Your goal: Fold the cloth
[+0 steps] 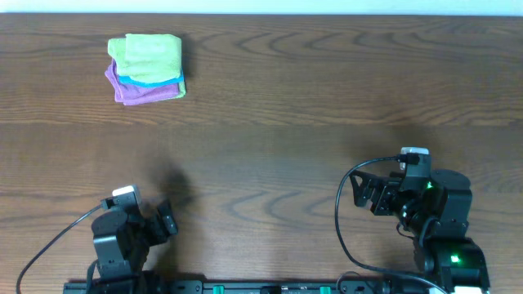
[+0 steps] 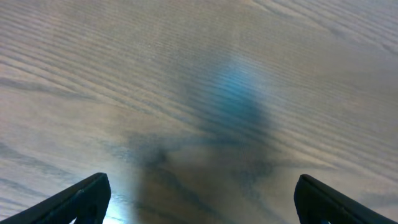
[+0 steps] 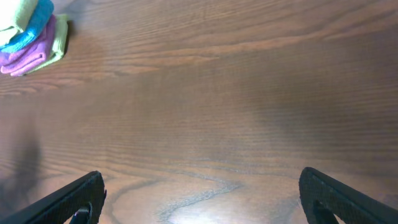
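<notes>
The lime-green cloth [image 1: 151,53] lies folded on top of a small stack at the far left of the table. It also shows at the top left corner of the right wrist view [image 3: 17,12]. My left gripper [image 1: 167,219] is open and empty near the front left, with only bare wood between its fingers [image 2: 202,199]. My right gripper [image 1: 368,192] is open and empty at the front right, over bare wood [image 3: 202,196]. Both grippers are far from the cloth.
Under the green cloth lie a bright blue folded cloth [image 1: 155,80] and a purple folded cloth [image 1: 135,91], also in the right wrist view [image 3: 31,55]. The wooden table [image 1: 278,114] spreads between the stack and the arms.
</notes>
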{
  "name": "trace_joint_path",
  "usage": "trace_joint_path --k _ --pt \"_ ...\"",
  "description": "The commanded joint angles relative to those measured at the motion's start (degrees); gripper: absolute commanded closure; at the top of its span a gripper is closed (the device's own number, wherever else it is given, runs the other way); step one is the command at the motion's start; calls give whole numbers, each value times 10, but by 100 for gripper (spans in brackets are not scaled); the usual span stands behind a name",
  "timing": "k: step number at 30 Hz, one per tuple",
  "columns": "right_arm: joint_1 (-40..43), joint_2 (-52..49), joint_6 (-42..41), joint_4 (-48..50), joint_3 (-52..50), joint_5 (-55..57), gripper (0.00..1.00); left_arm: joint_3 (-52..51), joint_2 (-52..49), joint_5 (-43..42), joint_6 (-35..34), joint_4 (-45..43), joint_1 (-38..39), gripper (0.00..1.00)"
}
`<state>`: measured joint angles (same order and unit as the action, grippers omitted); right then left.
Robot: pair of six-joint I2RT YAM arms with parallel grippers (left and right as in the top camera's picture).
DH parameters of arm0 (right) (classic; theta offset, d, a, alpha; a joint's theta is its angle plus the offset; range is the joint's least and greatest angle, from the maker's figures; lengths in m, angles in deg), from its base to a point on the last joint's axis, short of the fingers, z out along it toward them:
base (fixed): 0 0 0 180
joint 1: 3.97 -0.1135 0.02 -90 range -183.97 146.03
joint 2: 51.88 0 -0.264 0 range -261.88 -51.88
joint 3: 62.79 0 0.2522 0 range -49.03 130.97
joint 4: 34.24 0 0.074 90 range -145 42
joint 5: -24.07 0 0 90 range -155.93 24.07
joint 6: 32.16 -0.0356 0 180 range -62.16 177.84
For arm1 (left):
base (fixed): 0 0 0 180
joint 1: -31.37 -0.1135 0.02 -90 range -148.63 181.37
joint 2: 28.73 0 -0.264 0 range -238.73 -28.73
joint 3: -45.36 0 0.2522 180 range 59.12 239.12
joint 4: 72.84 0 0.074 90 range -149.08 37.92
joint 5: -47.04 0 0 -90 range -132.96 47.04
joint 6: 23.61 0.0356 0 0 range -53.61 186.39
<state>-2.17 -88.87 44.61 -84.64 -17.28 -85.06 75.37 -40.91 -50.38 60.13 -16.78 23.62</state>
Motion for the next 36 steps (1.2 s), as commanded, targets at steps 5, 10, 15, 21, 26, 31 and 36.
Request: trace_joint_path --k 5,10,15,21,26,31,36 --pt "6 2 -7 -1 -1 -4 1 -4 45 17 53 45 24 4" --pt "6 2 -7 -1 0 -4 1 -5 64 36 55 65 45 5" --pt "6 2 -7 -1 0 -4 1 -14 94 36 54 81 45 5" --pt "6 2 -7 -1 0 -4 1 -20 117 38 55 97 44 5" --pt "6 2 -7 -1 0 -4 1 -20 120 54 55 97 44 5" --pt "6 2 -7 -1 0 -4 1 -20 120 59 55 97 44 5" --pt "6 2 -7 -1 0 -4 1 -20 120 59 55 97 44 5"
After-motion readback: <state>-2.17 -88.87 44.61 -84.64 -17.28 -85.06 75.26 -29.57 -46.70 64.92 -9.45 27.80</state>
